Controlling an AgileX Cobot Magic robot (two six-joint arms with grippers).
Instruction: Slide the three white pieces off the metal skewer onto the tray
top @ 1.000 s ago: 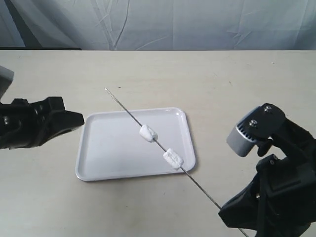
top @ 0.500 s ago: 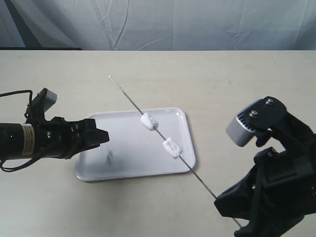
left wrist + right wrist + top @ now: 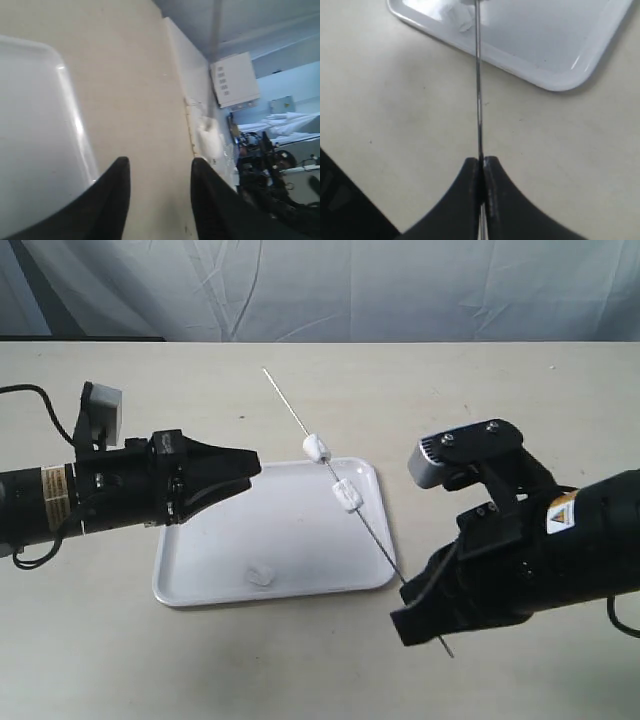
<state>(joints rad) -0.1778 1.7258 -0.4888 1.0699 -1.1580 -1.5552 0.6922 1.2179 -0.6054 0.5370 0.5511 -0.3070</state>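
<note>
Beige table (image 3: 480, 390), grey drape behind. Metal skewer (image 3: 331, 472): long axis diagonal, tip pointing far-left over bare table, near end pinched tight by right gripper (image 3: 405, 605) just off the tray (image 3: 170, 592). Two white pieces (image 3: 315, 448) threaded above its far right corner. Third piece (image 3: 262, 575) lies on the tray. Left gripper (image 3: 252, 468): fingers spread, empty.
</note>
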